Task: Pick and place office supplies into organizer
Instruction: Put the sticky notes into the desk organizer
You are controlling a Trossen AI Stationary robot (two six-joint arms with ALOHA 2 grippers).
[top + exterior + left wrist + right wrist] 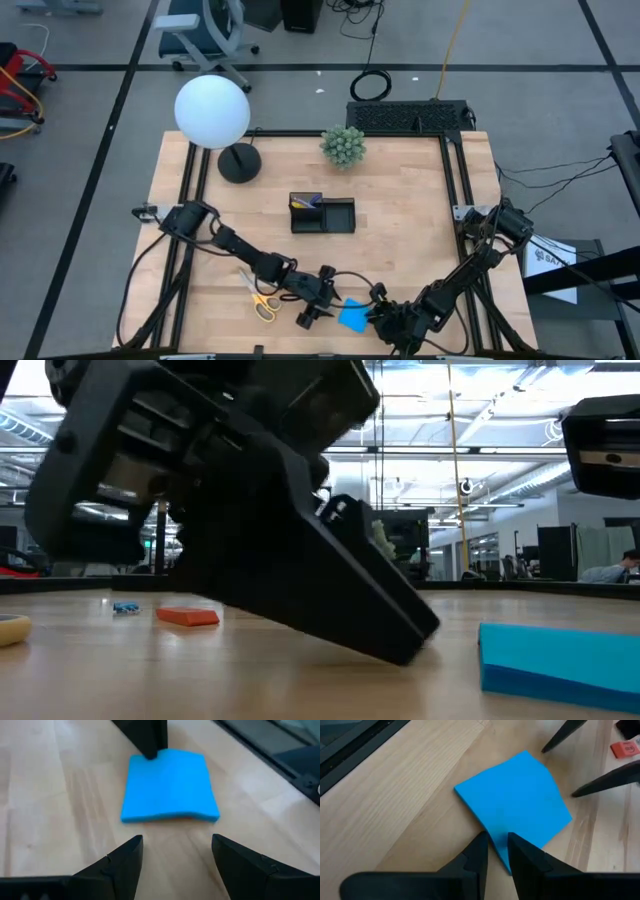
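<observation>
A: Where is the sticky-note pad (352, 317)?
B: Low in the overhead frame, just right of centre, flat on the tabletop (400, 190), between the two hands.

A: The right hand (496, 847)?
B: Its fingers are narrow, pinched on the pad's near corner; that corner bends up slightly.

A: And the left hand (175, 852)?
B: Spread wide, holding nothing, just short of the pad's opposite edge.

A: Anything else nearby?
B: The yellow-handled scissors (262, 300) lie left of the pad. The organizer (323, 214) sits mid-frame, well apart, pens standing in its left compartment.
</observation>
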